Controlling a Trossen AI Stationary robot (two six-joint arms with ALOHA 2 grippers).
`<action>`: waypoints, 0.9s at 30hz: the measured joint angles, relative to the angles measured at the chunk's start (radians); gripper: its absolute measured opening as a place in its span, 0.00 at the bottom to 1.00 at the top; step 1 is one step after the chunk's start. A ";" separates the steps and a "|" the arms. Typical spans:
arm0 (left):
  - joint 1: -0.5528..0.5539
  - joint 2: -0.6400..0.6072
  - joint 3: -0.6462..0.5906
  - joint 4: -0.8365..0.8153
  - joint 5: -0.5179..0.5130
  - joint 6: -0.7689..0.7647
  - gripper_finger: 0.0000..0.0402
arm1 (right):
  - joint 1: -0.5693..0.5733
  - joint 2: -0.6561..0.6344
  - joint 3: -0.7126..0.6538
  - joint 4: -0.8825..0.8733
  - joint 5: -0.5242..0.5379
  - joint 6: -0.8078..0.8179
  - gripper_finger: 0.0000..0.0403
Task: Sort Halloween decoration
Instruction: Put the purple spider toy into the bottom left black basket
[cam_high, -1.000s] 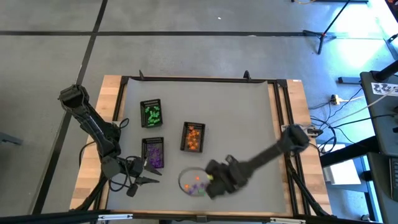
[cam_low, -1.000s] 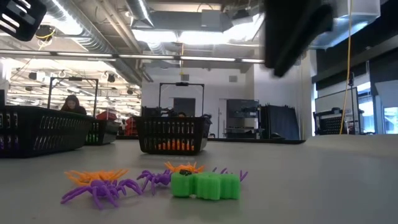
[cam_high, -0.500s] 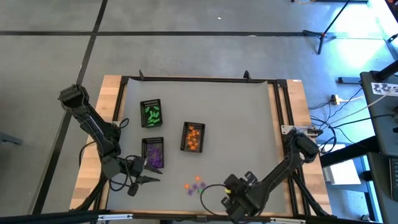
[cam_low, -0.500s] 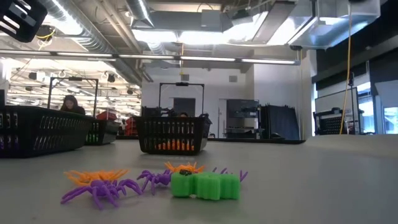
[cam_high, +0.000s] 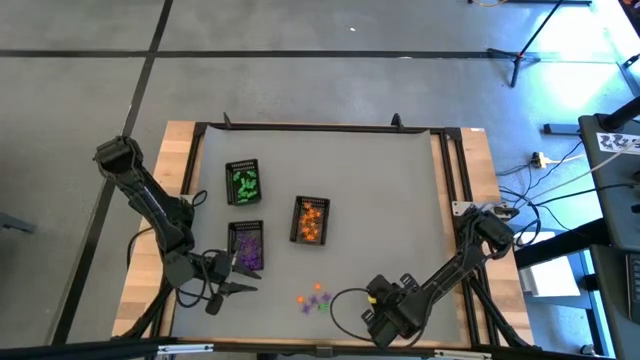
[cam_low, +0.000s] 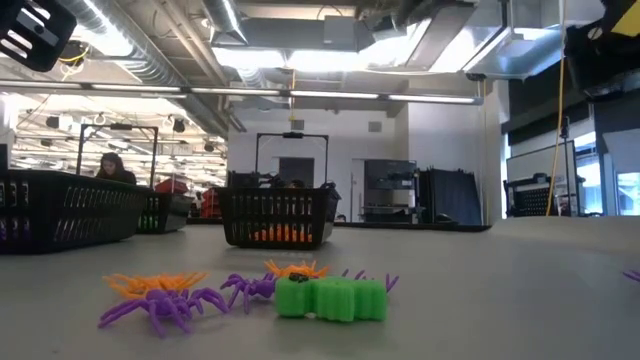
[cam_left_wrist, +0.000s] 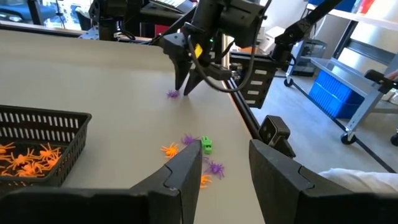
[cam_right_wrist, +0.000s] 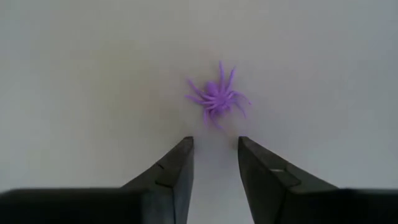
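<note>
My left gripper waits by the table's front-left corner, just in front of the purple tray, jaws parted and holding nothing; it hasn't moved in the last second.

Next right, the small pile of orange, purple and green trinkets lies near the front edge, in front of the orange tray. A second ago my right arm hung over that pile; now it has swung away, and the pile lies uncovered. The green tray sits farther back on the left.

My right gripper is now at the front edge, right of the pile, pointing down with jaws apart and empty. Its wrist camera shows one stray purple spider lying on the table just ahead of the fingertips, not yet between them.

I read this as a switch of target: the arm has left the pile to collect the stray. The spider belongs in the purple tray, so the next step looks like a short advance and a close. It is flat and leggy, so the pinch may slip.
</note>
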 joint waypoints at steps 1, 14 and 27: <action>0.000 0.000 0.000 -0.002 0.000 -0.001 0.31 | 0.000 -0.001 -0.009 0.012 0.000 0.000 0.30; 0.000 0.000 0.000 -0.005 0.000 -0.001 0.31 | -0.001 -0.010 -0.029 0.052 -0.006 0.000 0.17; 0.000 0.000 0.000 -0.012 -0.005 -0.002 0.31 | -0.058 -0.029 -0.033 0.026 0.026 -0.003 0.51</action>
